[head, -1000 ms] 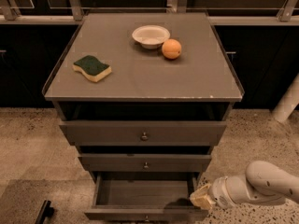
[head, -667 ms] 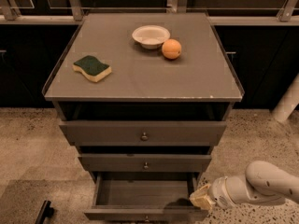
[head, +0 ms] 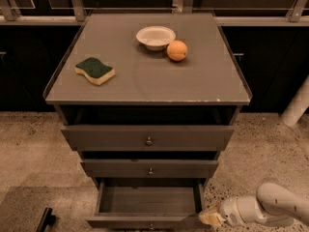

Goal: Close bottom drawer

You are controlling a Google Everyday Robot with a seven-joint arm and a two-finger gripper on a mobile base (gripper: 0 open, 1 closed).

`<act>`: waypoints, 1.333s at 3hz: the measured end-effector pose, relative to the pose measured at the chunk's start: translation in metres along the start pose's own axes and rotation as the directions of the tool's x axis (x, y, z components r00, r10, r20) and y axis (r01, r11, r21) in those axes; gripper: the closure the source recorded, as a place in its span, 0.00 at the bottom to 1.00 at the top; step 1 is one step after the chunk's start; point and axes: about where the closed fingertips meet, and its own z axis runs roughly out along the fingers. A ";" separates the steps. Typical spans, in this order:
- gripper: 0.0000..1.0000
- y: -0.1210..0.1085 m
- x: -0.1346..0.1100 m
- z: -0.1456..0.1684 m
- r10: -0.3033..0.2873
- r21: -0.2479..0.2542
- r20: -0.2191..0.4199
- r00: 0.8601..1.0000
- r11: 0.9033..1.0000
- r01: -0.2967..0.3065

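The bottom drawer (head: 145, 221) of the grey-brown cabinet is pulled out, its empty inside showing. Its front panel runs along the lower edge of the view, with the small knob (head: 151, 225) at its centre. My gripper (head: 208, 218) sits at the drawer's front right corner, on the end of the white arm (head: 270, 208) that reaches in from the lower right. It appears to touch the corner of the front panel.
The middle drawer (head: 150, 168) and top drawer (head: 147, 138) are less extended. On the cabinet top (head: 145, 81) lie a green-and-yellow sponge (head: 94, 70), a white bowl (head: 155, 36) and an orange (head: 176, 50). Speckled floor surrounds the cabinet. A white post (head: 297, 105) stands at right.
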 end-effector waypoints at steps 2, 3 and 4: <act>1.00 -0.050 0.049 0.044 0.110 -0.058 0.026 0.994 0.992 -0.109; 1.00 -0.067 0.066 0.062 0.170 -0.081 0.006 0.985 0.982 -0.169; 1.00 -0.068 0.068 0.064 0.172 -0.082 0.007 0.985 0.982 -0.171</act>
